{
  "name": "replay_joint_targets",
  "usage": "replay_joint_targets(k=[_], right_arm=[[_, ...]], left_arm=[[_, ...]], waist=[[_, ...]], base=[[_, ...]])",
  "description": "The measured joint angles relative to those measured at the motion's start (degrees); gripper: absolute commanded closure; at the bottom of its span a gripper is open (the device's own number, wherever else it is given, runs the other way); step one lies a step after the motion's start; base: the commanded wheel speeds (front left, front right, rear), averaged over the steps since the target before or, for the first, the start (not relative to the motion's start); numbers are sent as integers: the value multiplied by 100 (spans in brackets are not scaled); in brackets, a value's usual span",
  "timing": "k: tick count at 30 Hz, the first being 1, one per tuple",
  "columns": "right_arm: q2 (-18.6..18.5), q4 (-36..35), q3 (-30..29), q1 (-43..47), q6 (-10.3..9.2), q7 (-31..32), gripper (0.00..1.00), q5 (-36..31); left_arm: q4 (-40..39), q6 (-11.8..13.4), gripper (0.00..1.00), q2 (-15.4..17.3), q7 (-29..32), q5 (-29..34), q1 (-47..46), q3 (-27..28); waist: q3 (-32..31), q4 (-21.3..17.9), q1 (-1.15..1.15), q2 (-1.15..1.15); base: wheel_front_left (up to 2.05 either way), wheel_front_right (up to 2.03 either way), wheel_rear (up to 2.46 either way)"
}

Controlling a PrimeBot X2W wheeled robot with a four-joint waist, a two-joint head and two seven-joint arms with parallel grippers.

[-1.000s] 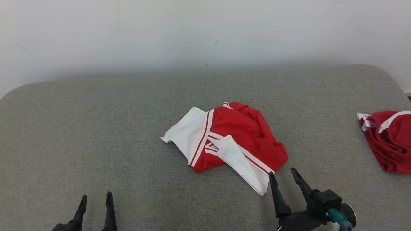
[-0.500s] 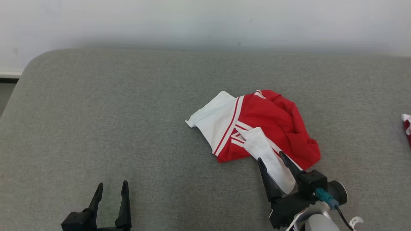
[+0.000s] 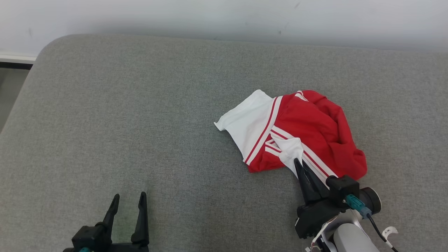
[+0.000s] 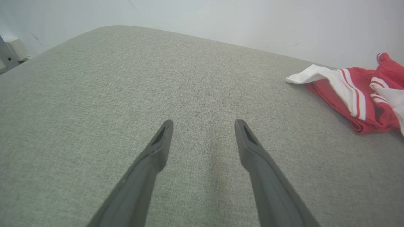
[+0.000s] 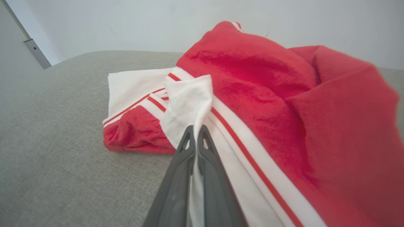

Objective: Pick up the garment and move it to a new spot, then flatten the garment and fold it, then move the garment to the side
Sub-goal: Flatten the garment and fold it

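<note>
Red-and-white garment [image 3: 308,133] lies crumpled right of centre on the grey worktop [image 3: 140,105]. Right end effector [image 3: 300,165] is pressed together, pinching its white flap [image 5: 189,104] at the near edge. Lift slowly: a thin pinch may slip and the bulk will drag. Left end effector [image 3: 127,198] is spread, holds nothing, well apart. Wall [image 3: 210,14] behind. Bare fabric to the left gives room.

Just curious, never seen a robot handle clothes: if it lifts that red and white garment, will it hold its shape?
Probably not: the garment lies crumpled, so it should droop and unfurl. It looks thin, likely light. The right gripper pinches only one white flap, which might slip.
</note>
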Motion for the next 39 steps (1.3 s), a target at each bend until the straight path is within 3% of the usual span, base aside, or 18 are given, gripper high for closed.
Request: replay_joint_targets(k=[6,11,17,25,36,37,38,39], right_arm=[[8,-180,-20,-18,0,0,100,108],[21,-899,-147,-146,0,-1,100,315],[-216,-1384,-1090,-355,0,0,100,514],[-490,-1036,-2408,-315,0,-1,100,370],[-480,-587,-2836,-197,0,-1,100,77],[-475,-453,-2888,-138,0,1,84,29],[-452,-338,-2967,-85,0,0,54,-24],[-432,-271,-3063,-42,0,1,0,-76]], left_arm=[[23,16,0,-1,-1,-8,3,42],[71,16,0,-1,0,-7,87,142],[143,16,0,-1,0,4,97,168],[210,9,0,-1,0,3,108,169],[302,7,0,-2,0,5,125,89],[312,7,0,-2,-1,5,126,69],[321,5,0,-1,0,4,127,48],[324,5,0,-1,0,4,127,38]], waist=[[-46,-48,0,0],[-139,-200,0,0],[-263,-454,-1,0],[-435,-661,-1,0],[-484,-682,-1,-1],[-489,-669,-1,0],[-494,-653,-1,0],[-498,-638,-1,0]], base=[[0,0,0],[0,0,0],[0,0,0],[0,0,0],[0,0,0],[0,0,0],[0,0,0],[0,0,0]])
